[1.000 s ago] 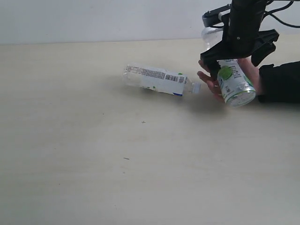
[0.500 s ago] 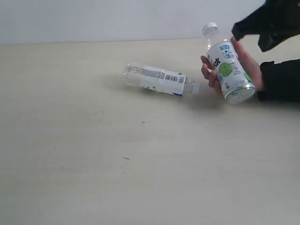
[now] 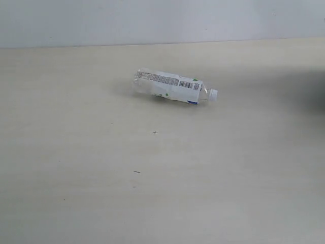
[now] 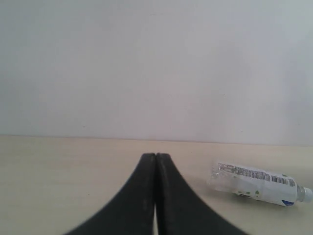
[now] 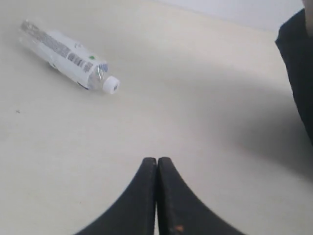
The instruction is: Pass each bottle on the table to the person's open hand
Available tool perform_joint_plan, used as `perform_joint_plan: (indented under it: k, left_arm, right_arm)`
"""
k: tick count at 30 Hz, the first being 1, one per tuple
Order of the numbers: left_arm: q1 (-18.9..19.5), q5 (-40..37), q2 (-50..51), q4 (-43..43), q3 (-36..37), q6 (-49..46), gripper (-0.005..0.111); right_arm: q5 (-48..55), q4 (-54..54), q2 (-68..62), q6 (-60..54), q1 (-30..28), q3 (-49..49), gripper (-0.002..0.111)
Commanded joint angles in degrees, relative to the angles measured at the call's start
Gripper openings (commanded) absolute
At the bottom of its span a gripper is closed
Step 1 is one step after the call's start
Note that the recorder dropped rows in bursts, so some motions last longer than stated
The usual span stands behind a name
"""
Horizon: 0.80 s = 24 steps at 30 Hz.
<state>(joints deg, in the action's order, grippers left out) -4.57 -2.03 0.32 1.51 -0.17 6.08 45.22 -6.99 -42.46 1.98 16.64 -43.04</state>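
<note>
One slim clear bottle with a barcode label [image 3: 171, 87] lies on its side on the pale table [image 3: 101, 178], its white cap pointing right. The same bottle [image 4: 257, 184] shows in the left wrist view and, as bottle [image 5: 66, 55], in the right wrist view. My left gripper [image 4: 155, 156] is shut with nothing between its fingers, well short of the bottle. My right gripper [image 5: 157, 160] is also shut and empty, above bare table away from the bottle's cap. Neither gripper appears in the exterior view. The person's hand is out of view.
A dark sleeve [image 5: 298, 58] fills the edge of the right wrist view. A shadow darkens the table's far right side [image 3: 310, 91]. A white wall [image 3: 162, 20] runs behind the table.
The person's hand took the green-label bottle and left the exterior view. My right gripper let go of it, pulled away out of that view and closed.
</note>
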Motion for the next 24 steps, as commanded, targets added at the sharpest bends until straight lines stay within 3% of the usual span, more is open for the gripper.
perform_joint_plan:
  k: [1, 11, 15, 18, 24]
  left_arm:
    - [0.2, 0.1, -0.3, 0.2, 0.2, 0.1, 0.0]
    - [0.2, 0.1, -0.3, 0.2, 0.2, 0.1, 0.0]
    - [0.2, 0.1, -0.3, 0.2, 0.2, 0.1, 0.0]
    - [0.2, 0.1, -0.3, 0.2, 0.2, 0.1, 0.0]
    - [0.2, 0.1, -0.3, 0.2, 0.2, 0.1, 0.0]
  right_arm:
    - [-0.7, 0.3, 11.7, -1.0, 0.0, 3.2, 0.0]
    - [-8.3, 0.3, 25.4, 1.0, 0.0, 13.6, 0.0]
    - [-6.6, -0.5, 31.9, 0.4, 0.0, 14.1, 0.0]
    - [-4.9, -6.9, 35.8, 0.2, 0.0, 14.1, 0.0]
    - [-6.0, -7.0, 42.5, 5.0, 0.0, 16.7, 0.0]
